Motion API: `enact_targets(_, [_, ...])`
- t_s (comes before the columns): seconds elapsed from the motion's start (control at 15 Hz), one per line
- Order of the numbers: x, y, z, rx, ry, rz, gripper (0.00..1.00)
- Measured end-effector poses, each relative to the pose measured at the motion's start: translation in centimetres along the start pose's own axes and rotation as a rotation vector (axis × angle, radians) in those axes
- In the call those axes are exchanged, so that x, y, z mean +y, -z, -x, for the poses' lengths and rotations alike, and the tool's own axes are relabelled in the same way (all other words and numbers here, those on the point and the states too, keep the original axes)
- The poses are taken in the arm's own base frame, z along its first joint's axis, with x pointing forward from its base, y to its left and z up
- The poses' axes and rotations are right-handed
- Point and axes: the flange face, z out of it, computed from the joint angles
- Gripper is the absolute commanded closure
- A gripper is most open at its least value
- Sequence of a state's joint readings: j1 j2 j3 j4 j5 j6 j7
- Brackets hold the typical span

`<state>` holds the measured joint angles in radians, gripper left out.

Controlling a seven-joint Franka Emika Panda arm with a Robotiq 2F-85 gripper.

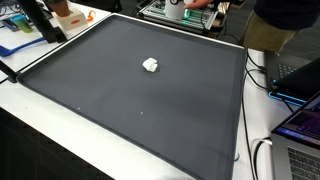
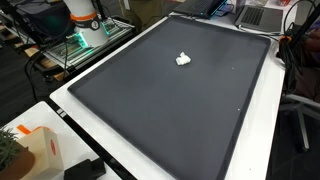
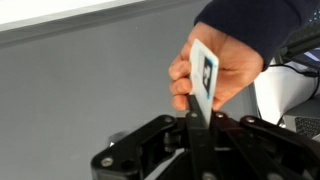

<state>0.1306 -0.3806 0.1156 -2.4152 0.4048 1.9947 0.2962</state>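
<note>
Up close, in the wrist view, a thin white rectangular card (image 3: 204, 75) with a dark square patch printed on its face stands just above the black gripper (image 3: 197, 125). Its long axis runs almost upright, the top end leaning slightly away from the gripper, and the printed face turns toward the left of that view. The gripper's fingers are drawn together, pinching the card's lower end. A bare human hand (image 3: 225, 60) in a dark blue sleeve (image 3: 250, 20), also above the gripper, grasps the card's left edge. Behind the gripper lies a dark grey flat mat (image 3: 80, 90). In both exterior views a small white crumpled lump (image 1: 151, 65) (image 2: 183, 59) rests on it.
</note>
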Motion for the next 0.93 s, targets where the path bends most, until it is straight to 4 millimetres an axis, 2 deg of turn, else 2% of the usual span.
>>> enact_targets(0.27, [0.0,0.0,0.0,0.001,-0.001,0.0,0.99])
enact_targets(0.33, [0.1,0.1,0.1,0.004,-0.002,-0.001,0.96])
enact_targets(0.8, [1.1,0.3,1.0,0.027,-0.012,-0.004,0.96])
enact_targets(0.93, [1.1,0.2,1.0,0.028,-0.012,-0.004,0.99])
